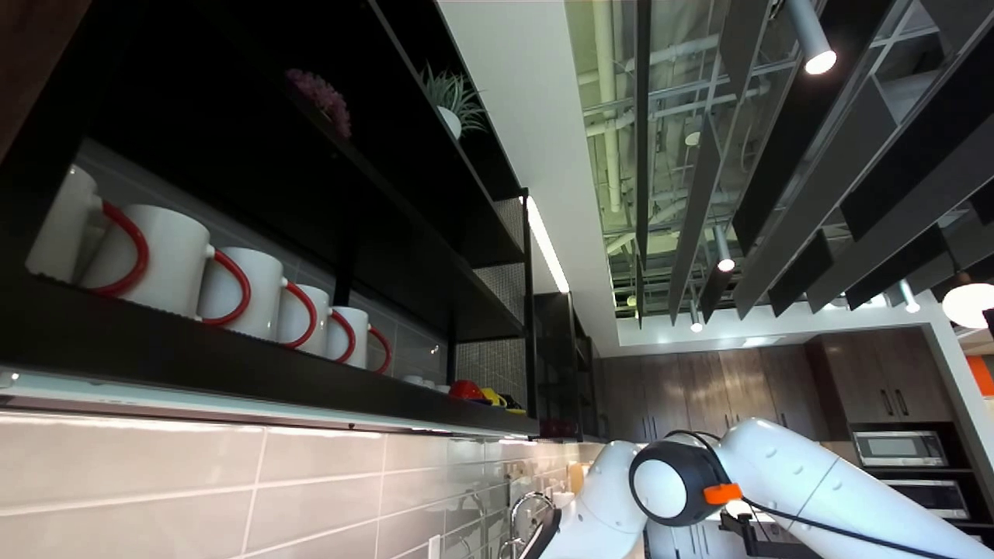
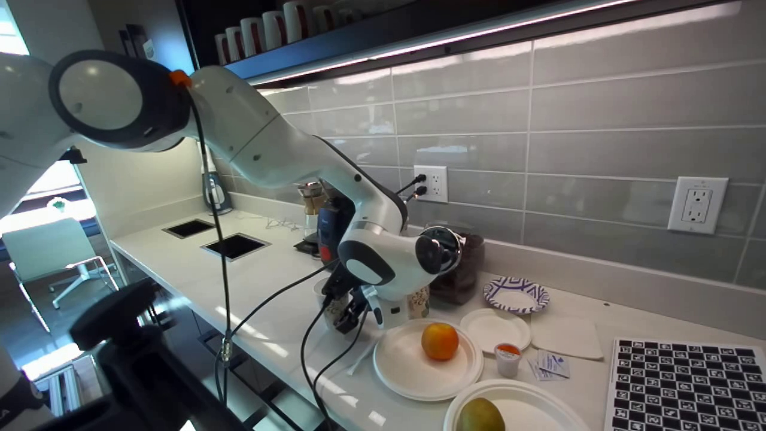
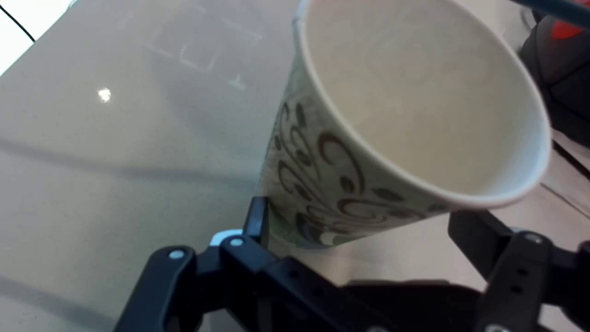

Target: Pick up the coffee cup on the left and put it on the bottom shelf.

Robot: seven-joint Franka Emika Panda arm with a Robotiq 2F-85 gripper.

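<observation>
The coffee cup, a pale paper cup (image 3: 318,170) with brown scrolls and a greenish base, fills the middle of the wrist view, its mouth toward the upper right. My gripper (image 3: 359,216) is open, with its fingers wide apart. One finger lies against or right beside the cup's lower side; the other is below the rim, with a gap by the base. In an exterior view the cup (image 2: 322,291) stands on the counter, partly hidden by my black gripper (image 2: 344,314). The bottom shelf (image 1: 233,365) is the lowest black tier, holding white mugs; its edge also shows here (image 2: 335,51).
A second patterned cup (image 2: 419,303) stands beside my wrist. A plate with an orange (image 2: 440,341), another plate with a green fruit (image 2: 480,416), and a small condiment cup (image 2: 508,360) are close by. A coffee machine (image 2: 333,224) is behind. Red-handled mugs (image 1: 167,256) line the shelf.
</observation>
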